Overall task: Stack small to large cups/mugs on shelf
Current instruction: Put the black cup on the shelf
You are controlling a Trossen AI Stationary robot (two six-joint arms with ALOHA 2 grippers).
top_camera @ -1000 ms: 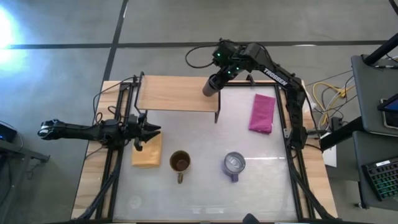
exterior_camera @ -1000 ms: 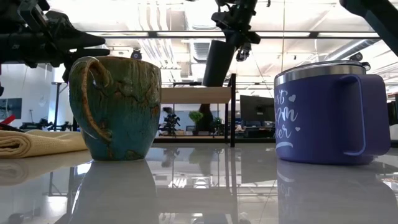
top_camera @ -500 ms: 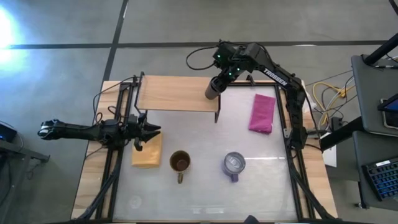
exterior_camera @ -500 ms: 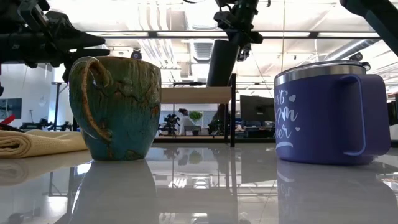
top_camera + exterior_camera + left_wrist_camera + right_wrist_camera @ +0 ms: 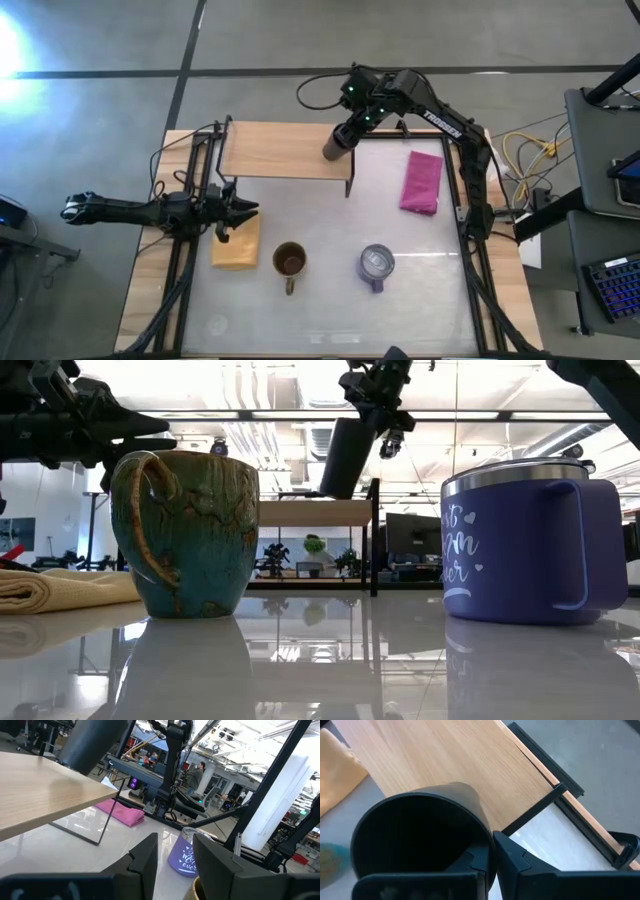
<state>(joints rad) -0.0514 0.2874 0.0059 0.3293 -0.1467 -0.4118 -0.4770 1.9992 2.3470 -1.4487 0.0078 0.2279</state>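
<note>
My right gripper (image 5: 352, 122) is shut on the small black cup (image 5: 335, 143) over the right end of the light-wood shelf (image 5: 285, 150). The cup is tilted in the low view (image 5: 342, 457), its base close over the board. The olive-brown mug (image 5: 289, 260) and the purple mug (image 5: 376, 264) stand upright on the white table near the front. My left gripper (image 5: 240, 212) is open and empty, level, above the yellow pad (image 5: 237, 245) at the table's left. My right gripper pinches the black cup's wall at its rim (image 5: 482, 840), one finger (image 5: 476, 862) inside the cup and one (image 5: 517, 862) outside. The fingers come from above, slanting from the far right. The cup hangs tilted, its base toward the table's left; whether the base touches the shelf, I cannot tell.
A pink cloth (image 5: 421, 182) lies at the right, beside the shelf. The shelf's thin black leg (image 5: 349, 182) stands at its near right corner. The black frame rails run along the table's left and right sides. Bare white table lies between the shelf and the two mugs.
My right gripper has kept the black cup at about the same slant over the shelf's right end, shifting a little toward the table's left. It has kept its hold.
</note>
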